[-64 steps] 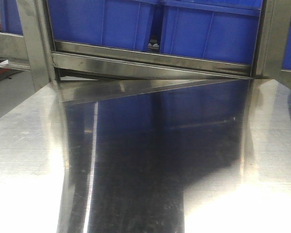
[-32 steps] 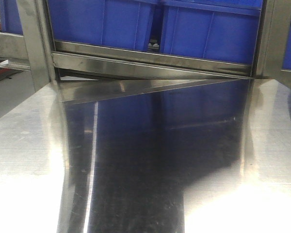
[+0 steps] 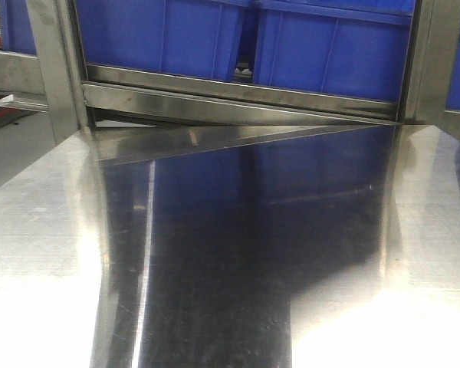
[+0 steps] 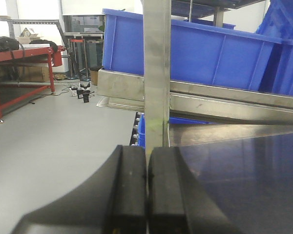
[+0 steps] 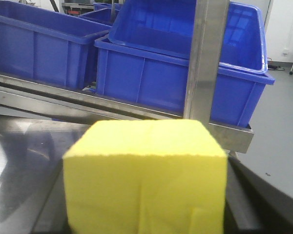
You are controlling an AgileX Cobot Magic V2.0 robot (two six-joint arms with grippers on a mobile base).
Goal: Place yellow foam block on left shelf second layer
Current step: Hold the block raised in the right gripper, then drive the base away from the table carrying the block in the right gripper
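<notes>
Unmoved bins beyond yellow foam block

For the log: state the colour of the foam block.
Bright yellow; the foam block shows best in the right wrist view.

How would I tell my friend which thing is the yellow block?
Find the steel shelf holding big blue bins. Right in front of them, below the upright steel post, is the yellow foam block, close to the right wrist camera. It is the only yellow thing: a plain matte brick with rounded edges, while everything around it is blue or silver.
</notes>
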